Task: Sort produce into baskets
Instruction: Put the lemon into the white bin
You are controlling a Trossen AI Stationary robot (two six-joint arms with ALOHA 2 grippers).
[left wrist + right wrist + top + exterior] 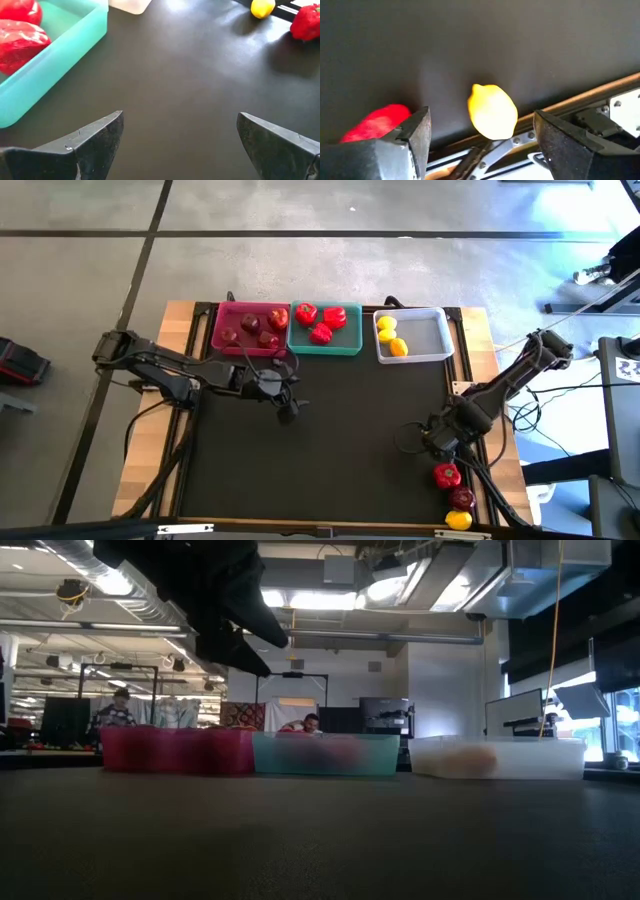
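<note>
- At the table's near right corner, three loose pieces lie in a row: a bell pepper [447, 475], an apple [461, 498] and a lemon [458, 520].
- Right gripper [440, 442] hangs just beside the pepper, jaws spread and empty; its wrist view frames the lemon between them.
- Likely step: taking the lemon. It should centre the jaws on the lemon's narrow waist, clear of the table's edge rail [580, 102], then carry it to the white basket [436, 340].
- Left gripper [288, 410] waits wide open and empty near the teal basket [325, 346].
</note>
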